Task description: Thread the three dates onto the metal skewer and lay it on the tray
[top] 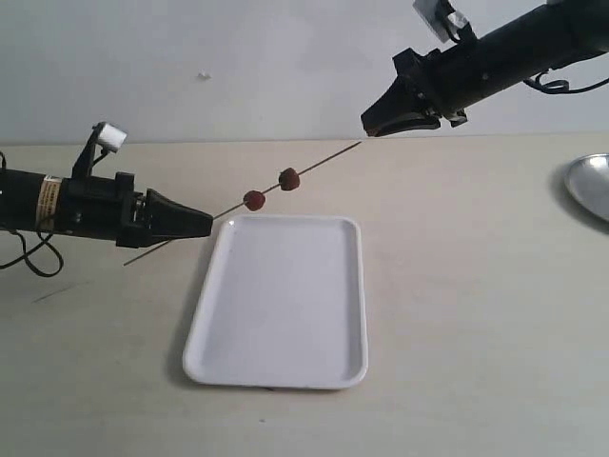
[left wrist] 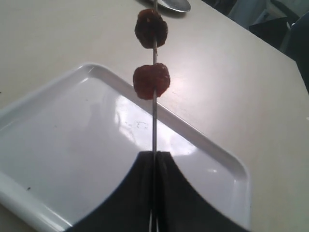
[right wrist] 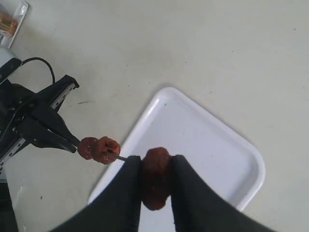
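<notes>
The metal skewer (top: 324, 162) — pinched in left jaws, right jaws pinching a date (right wrist: 155, 176) — crosses above the tray's (top: 285, 314) corner.

Reddish-brown dates (left wrist: 151, 81), white tray (top: 285, 352), seemingly grey skewer (top: 324, 162)

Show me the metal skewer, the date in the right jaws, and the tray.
metal skewer (top: 328, 160), exterior view, bare rod
held date (right wrist: 156, 179), right wrist view, its middle
tray (top: 281, 305), exterior view, bare floor

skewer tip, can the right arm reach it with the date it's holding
probably yes: the right gripper, shut on the third date, sits right at the free end of the skewer, nothing between them
</notes>
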Robot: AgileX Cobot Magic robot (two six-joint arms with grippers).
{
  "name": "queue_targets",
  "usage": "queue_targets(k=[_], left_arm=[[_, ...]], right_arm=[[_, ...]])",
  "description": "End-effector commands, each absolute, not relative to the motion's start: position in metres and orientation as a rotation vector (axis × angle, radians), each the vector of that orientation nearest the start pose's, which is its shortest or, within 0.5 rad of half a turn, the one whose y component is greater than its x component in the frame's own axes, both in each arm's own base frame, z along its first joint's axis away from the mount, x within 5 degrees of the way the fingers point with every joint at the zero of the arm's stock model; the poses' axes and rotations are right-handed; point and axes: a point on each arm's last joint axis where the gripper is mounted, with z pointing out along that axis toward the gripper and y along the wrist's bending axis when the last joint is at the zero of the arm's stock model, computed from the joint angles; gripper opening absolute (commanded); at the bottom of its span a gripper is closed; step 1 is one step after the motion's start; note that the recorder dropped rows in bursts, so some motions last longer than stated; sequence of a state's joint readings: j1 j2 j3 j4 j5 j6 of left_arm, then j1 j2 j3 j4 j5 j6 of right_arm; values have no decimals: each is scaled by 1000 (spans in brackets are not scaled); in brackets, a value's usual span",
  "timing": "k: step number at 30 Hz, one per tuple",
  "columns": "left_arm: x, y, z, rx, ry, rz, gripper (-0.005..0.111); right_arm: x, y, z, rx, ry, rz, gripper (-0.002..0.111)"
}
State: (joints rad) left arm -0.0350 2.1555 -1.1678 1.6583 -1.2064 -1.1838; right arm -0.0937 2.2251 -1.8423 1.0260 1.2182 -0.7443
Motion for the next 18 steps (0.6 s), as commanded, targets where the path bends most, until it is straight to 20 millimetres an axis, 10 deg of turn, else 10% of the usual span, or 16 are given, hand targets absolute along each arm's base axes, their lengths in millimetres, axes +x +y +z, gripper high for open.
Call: queue_targets(k=[1, 18], left_arm=[[373, -105, 129, 981, 1859, -1257, 0], [373, -104, 130, 975, 1857, -1254, 0]], right_arm=[[469, 30, 226, -375, 2418, 1149, 20], [468, 28, 223, -398, 2452, 1109, 20]])
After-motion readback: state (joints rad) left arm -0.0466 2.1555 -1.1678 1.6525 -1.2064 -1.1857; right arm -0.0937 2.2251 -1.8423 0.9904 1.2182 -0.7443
